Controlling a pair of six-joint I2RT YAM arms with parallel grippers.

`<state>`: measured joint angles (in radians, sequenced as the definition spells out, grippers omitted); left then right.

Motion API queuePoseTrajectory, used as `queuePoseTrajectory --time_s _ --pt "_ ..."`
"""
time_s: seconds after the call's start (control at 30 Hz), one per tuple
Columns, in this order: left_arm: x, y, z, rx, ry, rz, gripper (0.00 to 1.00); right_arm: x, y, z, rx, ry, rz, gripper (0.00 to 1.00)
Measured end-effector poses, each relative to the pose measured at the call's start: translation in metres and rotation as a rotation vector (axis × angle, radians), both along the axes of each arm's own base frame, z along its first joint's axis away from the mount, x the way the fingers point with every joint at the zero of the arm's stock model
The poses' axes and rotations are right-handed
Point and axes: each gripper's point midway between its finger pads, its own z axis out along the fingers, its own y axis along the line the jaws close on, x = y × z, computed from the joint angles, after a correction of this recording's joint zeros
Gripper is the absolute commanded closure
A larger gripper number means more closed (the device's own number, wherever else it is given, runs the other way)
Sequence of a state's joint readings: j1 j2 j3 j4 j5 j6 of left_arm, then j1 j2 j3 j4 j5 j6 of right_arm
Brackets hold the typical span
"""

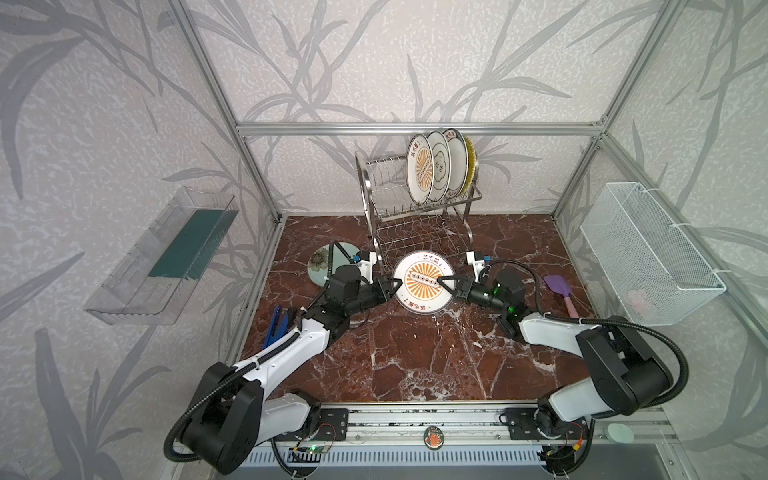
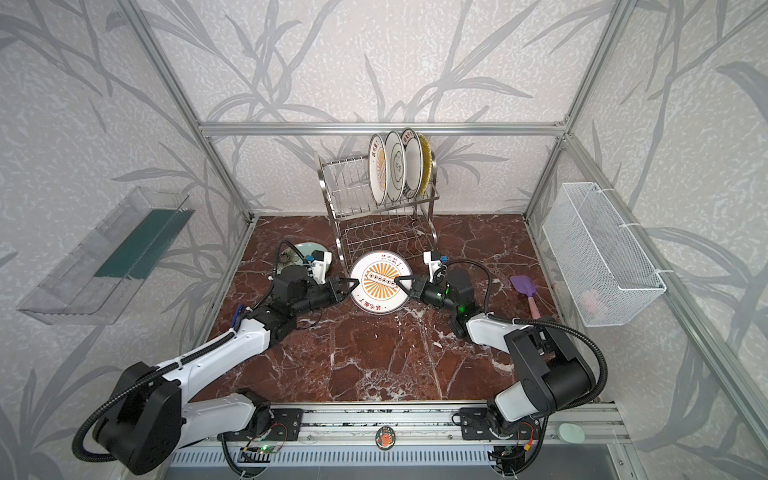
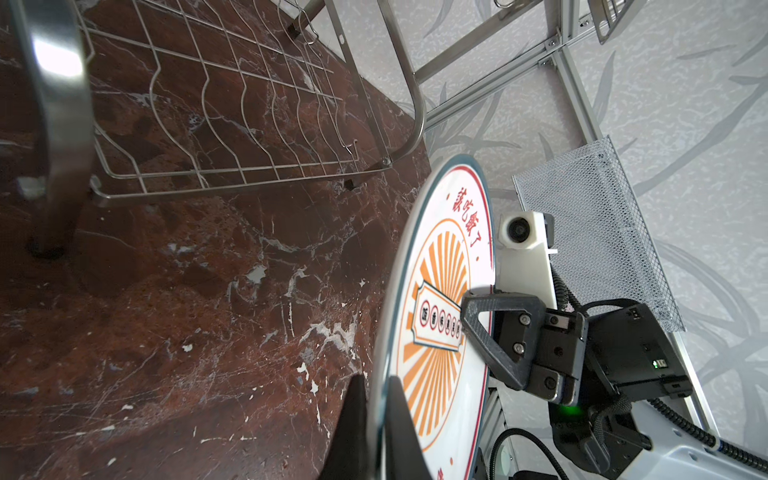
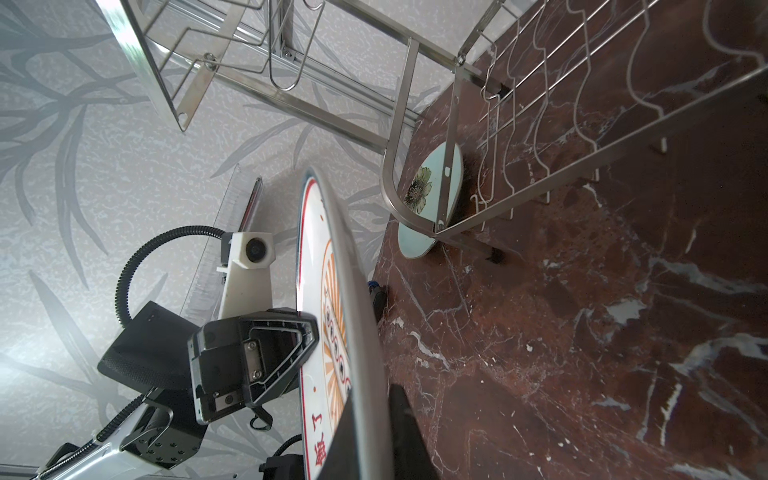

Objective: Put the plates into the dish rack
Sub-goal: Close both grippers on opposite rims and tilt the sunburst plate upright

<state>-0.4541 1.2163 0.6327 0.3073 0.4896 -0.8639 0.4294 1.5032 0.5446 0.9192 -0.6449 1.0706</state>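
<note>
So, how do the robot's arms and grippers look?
The left arm and right arm have white shells, black joints and black ribbed hoses. The left gripper and right gripper have black, hollow triangular fingers. A white camera housing sits on each wrist.

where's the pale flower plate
In both top views the pale flower plate lies on the tabletop left of the dish rack, partly hidden behind the left arm.

Both top views look steeply down from high above the table's (image 1: 415, 365) front edge, facing the dish rack (image 1: 415, 216) at the back, and share almost the whole scene. Each wrist view sits close against the sunburst plate (image 3: 436, 374), seen nearly edge-on before the rack's lower tier. Each probably faces the opposite arm.
</note>
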Motion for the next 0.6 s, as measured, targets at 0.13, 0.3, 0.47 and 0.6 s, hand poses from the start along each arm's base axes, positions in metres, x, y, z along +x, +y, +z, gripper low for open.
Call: queuePoseTrajectory --time_s 0.13,0.3,0.47,0.6 --pt "0.0003 0.0002 -0.0001 -0.002 0.002 0.002 1.0 0.0001 -0.0002 0.0002 0.001 0.001 -0.001 1.0" --pt "0.0001 0.0002 -0.0004 0.0 0.002 0.0 1.0 0.0003 -0.0017 0.0018 -0.004 0.0 -0.011 1.0" --pt "-0.0008 -0.0002 -0.0006 0.002 0.003 -0.003 0.95 -0.0024 -0.0037 0.004 -0.022 -0.003 -0.016 1.0" --pt "-0.0034 -0.0011 -0.0008 0.009 0.001 -0.014 0.91 -0.0053 -0.0056 0.0072 -0.042 -0.018 -0.021 1.0"
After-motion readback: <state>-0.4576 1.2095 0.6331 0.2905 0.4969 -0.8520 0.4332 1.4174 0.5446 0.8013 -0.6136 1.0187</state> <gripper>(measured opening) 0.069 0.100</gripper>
